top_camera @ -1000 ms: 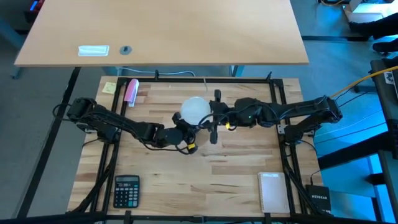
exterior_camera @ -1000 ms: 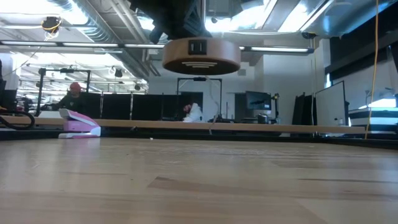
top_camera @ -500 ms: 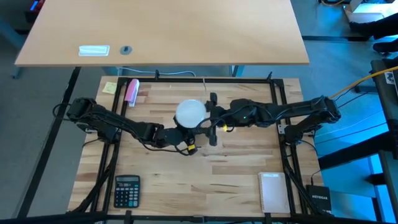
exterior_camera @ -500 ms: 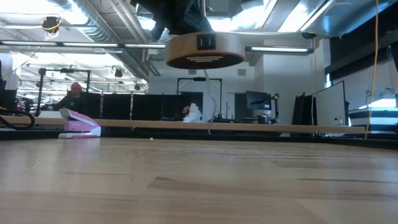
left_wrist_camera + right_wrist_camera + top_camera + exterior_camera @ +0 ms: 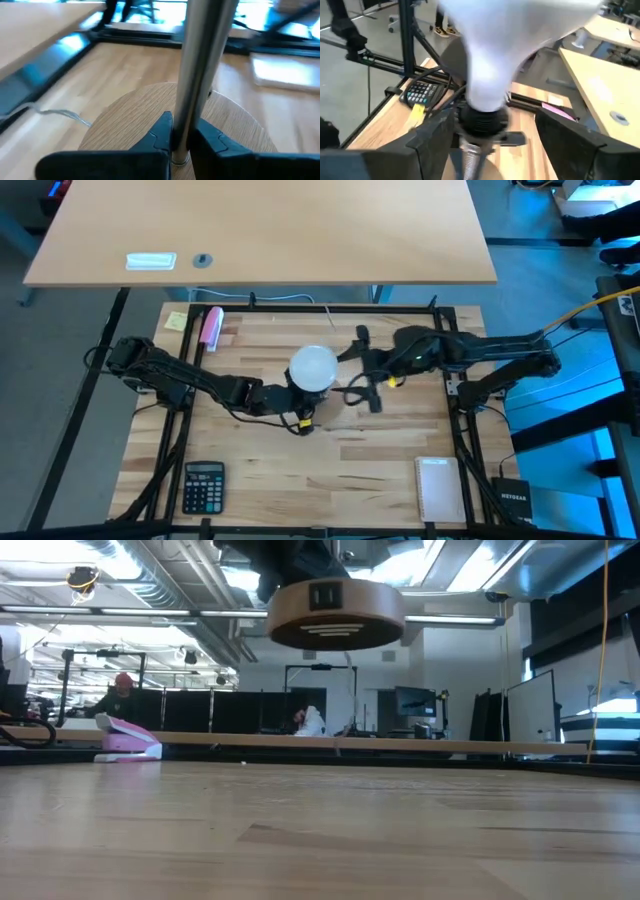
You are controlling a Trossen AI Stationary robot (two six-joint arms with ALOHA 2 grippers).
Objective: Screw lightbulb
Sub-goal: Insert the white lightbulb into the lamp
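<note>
A small lamp is held up over the table's middle. It has a round wooden disc (image 5: 335, 615), a silvery rod (image 5: 200, 60), a black socket (image 5: 482, 117) and the white lightbulb (image 5: 313, 367) on top. The bulb's (image 5: 505, 45) neck sits in the socket. My left gripper (image 5: 293, 402) is shut on the rod. My right gripper (image 5: 366, 370) stands open just right of the bulb. In its wrist view one finger (image 5: 432, 137) stands on each side of the socket, and neither touches it. My left gripper (image 5: 181, 137) pinches the silvery rod's lower end (image 5: 181, 131) between its two fingers, just above the wooden disc (image 5: 140, 115). The fingers come roughly level from the table's left and lie across the rod. The lamp is lifted clear of the table, about upright, bulb on top.
A pink stapler (image 5: 211, 327) and a yellow note (image 5: 176, 320) lie at the far left. A calculator (image 5: 203, 485) lies near left and a white pad (image 5: 437, 488) near right. Black frame rails (image 5: 455, 340) border the table. Bare wood (image 5: 320, 830) lies under the lamp.
My right gripper has opened, let go of the bulb, and drawn back toward the table's right edge, rising a little. My left gripper has kept its place and turned its wrist slightly. The lamp has shifted with that turn and stays lifted clear.
</note>
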